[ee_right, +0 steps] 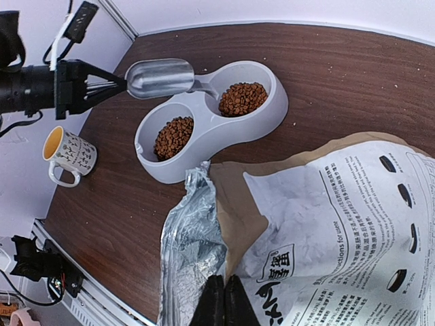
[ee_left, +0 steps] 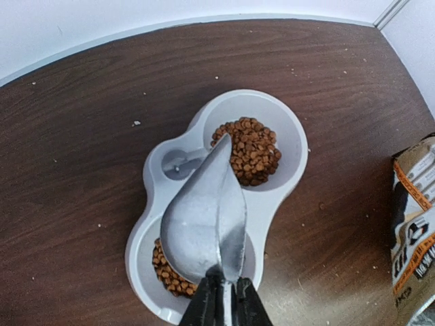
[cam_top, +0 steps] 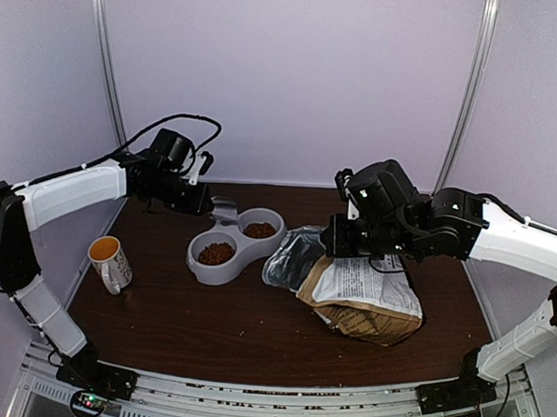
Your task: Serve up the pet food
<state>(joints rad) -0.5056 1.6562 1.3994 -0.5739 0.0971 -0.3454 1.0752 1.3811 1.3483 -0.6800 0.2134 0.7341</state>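
Nearest my left wrist lens, the left gripper [ee_left: 223, 302] is clamped on the handle of the silver metal scoop [ee_left: 204, 224]. It hangs over the grey double bowl [ee_left: 293, 146], and I see no pellets on it. Both wells, mid-table toward the far edge, hold heaps of small, dry reddish-brown kibble pellets [ee_left: 250, 151]. Serving looks nearly finished; next I'd carry the scoop clear and set it down. On the right, the right gripper [ee_right: 223, 299] pinches the mouth of the kraft-brown dog-food bag [ee_right: 326, 224].
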